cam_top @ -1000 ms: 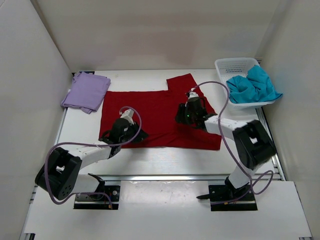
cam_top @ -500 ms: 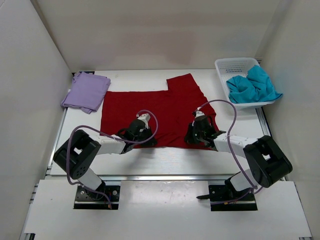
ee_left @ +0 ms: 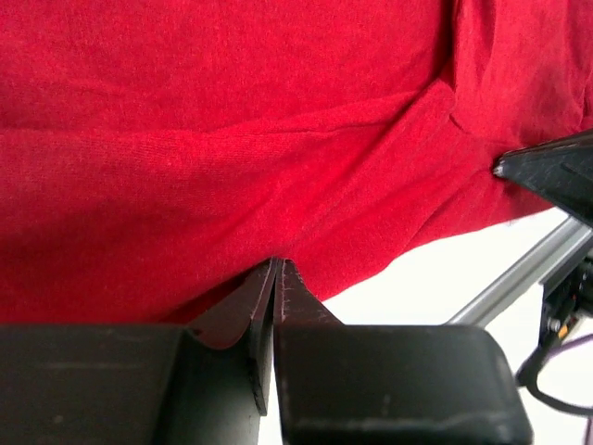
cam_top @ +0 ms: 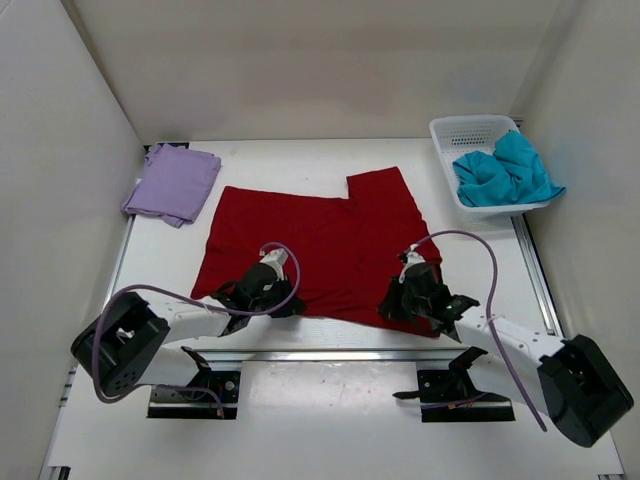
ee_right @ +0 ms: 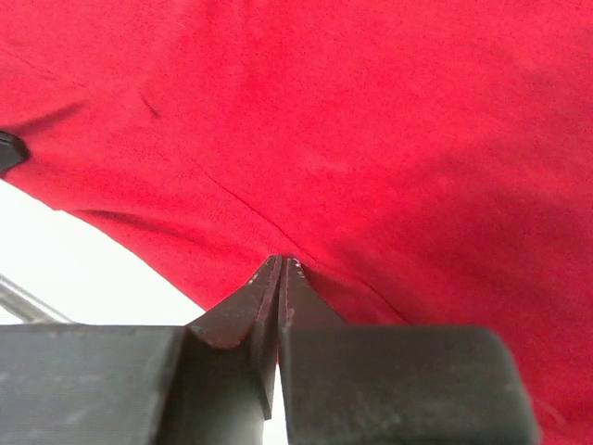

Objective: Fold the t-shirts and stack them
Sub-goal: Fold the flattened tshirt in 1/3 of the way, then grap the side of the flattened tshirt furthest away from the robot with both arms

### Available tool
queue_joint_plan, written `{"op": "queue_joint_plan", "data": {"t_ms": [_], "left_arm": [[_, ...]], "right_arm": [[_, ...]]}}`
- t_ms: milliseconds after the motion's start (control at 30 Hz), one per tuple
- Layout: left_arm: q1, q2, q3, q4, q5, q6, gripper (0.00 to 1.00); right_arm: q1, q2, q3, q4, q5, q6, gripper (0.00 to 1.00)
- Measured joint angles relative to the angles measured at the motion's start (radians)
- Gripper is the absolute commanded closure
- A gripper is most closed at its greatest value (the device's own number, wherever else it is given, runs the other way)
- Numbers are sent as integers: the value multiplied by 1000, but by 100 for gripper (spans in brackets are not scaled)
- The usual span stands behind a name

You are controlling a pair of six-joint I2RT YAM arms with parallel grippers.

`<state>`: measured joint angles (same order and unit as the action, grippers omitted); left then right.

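White table (cam_top: 300, 155), red shirt (cam_top: 320, 235) hem between fingers (ee_left: 243, 311)

Top external: high overhead from 6 o'clock, far, facing 12 o'clock.
Wrist views: very near; all three share the red shirt (cam_top: 320, 240).

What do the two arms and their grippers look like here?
The left arm and right arm have white links, chunky black joint housings and a thin purple cable looping alongside each. The left gripper and right gripper are black, with two flat matte fingers tapering to thin tips. No markings visible.
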<state>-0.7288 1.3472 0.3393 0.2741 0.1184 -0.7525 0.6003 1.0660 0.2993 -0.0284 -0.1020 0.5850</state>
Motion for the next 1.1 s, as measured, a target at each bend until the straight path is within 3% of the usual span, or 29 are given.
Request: {"op": "queue_joint_plan", "data": {"t_ms": [233, 367, 500, 567, 667, 867, 1100], "left_arm": [[50, -116, 68, -215, -2, 23, 80], [227, -66, 333, -267, 16, 55, 100], [501, 80, 531, -158, 48, 11, 100], [571, 192, 620, -170, 24, 11, 94], [610, 423, 811, -224, 18, 20, 86], [660, 751, 1156, -423, -41, 68, 72], [703, 951, 1501, -639, -149, 169, 64]], "right_arm": [[-102, -64, 79, -170, -72, -36, 99], [-111, 13, 234, -129, -118, -71, 100], [-117, 158, 350, -25, -154, -82, 100], [-106, 240, 392, 3, -167, -87, 100], [-69, 323, 430, 21, -178, -95, 100], [-14, 321, 393, 72, -187, -95, 100], [-26, 281, 314, 80, -193, -89, 100]]}}
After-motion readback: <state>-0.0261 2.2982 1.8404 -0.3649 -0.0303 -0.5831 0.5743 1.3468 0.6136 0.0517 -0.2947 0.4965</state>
